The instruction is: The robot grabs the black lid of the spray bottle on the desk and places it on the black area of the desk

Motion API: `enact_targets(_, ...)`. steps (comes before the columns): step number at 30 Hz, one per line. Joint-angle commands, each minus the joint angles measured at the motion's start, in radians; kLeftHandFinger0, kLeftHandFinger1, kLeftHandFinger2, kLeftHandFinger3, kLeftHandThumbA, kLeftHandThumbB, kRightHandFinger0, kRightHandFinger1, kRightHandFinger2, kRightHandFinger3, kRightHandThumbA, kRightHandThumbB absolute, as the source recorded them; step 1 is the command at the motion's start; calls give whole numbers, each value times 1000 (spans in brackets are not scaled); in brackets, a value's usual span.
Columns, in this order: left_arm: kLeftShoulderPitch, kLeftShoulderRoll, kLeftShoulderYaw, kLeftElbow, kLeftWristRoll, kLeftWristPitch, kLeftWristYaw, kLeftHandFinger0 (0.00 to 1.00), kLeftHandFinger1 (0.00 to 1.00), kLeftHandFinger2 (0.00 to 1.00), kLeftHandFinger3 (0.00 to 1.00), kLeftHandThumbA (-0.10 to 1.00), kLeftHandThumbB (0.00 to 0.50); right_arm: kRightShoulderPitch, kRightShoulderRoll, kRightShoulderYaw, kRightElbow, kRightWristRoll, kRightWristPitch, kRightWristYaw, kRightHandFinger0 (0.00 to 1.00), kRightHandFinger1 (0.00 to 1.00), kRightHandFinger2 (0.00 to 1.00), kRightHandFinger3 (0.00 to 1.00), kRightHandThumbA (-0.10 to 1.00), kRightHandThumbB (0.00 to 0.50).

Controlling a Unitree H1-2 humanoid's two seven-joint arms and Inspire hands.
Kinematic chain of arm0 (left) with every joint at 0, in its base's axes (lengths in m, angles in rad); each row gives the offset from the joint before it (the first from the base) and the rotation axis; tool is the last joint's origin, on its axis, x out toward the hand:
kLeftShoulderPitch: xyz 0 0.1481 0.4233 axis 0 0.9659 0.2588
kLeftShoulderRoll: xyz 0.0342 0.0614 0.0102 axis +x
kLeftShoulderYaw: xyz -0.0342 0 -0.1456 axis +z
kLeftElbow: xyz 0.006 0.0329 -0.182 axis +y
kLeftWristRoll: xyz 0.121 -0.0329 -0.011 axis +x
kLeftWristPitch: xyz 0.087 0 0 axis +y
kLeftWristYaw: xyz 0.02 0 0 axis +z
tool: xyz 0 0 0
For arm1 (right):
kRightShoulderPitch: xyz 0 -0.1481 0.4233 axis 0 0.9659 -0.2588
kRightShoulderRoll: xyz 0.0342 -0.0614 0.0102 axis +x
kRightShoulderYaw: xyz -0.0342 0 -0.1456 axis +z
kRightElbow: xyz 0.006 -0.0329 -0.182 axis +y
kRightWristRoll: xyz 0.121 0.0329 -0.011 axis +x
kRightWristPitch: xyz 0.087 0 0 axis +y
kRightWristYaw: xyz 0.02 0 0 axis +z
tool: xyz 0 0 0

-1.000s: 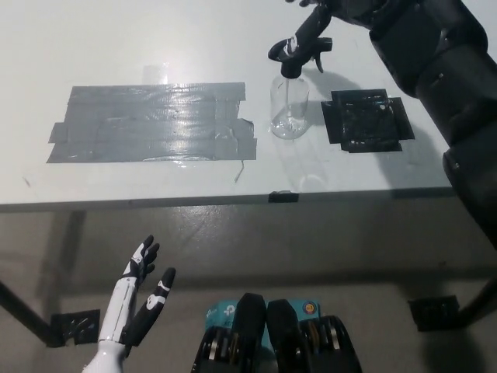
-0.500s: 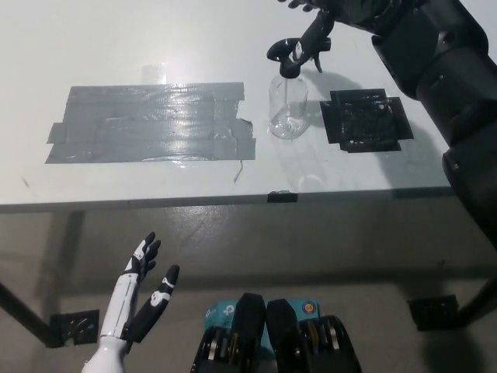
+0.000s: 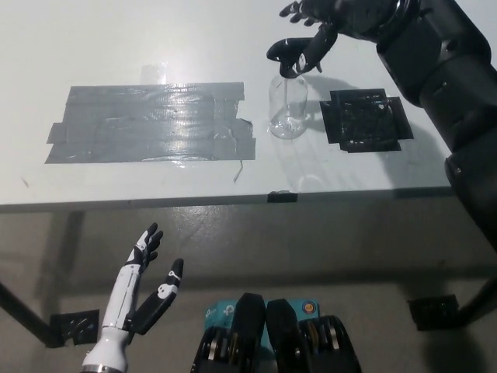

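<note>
Head view: nearest, below the desk's front edge point(image 3: 233, 200), the white left hand point(image 3: 144, 287) is seen resting over the floor with its fingers spread and nothing held. On the desk, the clear spray bottle point(image 3: 288, 107) is taken as landmark; it stands upright near the desk's middle. To the left of the bottle a wide patch of grey tape point(image 3: 151, 123) is laid flat, its right edge close beside the bottle's base without clearly touching it. To the right of the bottle, just beside it, the black area point(image 3: 366, 119) is seen as a square of black tape, bare. A small black mark point(image 3: 283, 196) is seen at the desk's front edge, in front of the bottle. At the bottle's top the black lid point(image 3: 284, 56) with its trigger is found, seemingly still seated on the neck. Farthest, the black right hand point(image 3: 314, 31) is reached in from the upper right above the bottle; its fingers are spread open above and behind the lid, with only the thumb at the lid's right side, and the lid is not yet gripped.
</note>
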Motion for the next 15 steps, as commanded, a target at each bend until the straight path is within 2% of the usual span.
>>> enact_targets(1,-9,14,-3,-26,11,-18,8,1000,1000,1000,1000,575,59,-35,-14,-10,-2,-13,-29,5,1000,1000,1000,1000,824,496)
enact_targets(8,-8,14,-5,-31,13,-17,8,1000,1000,1000,1000,528,58,-25,-6,-27,-1,-6,-10,-1,1000,1000,1000,1000,762,500)
enact_targets(15,-19,13,-9,-22,16,-19,9,1000,1000,1000,1000,515,69,-13,-13,-22,-3,-14,-16,0,1000,1000,1000,1000,794,489)
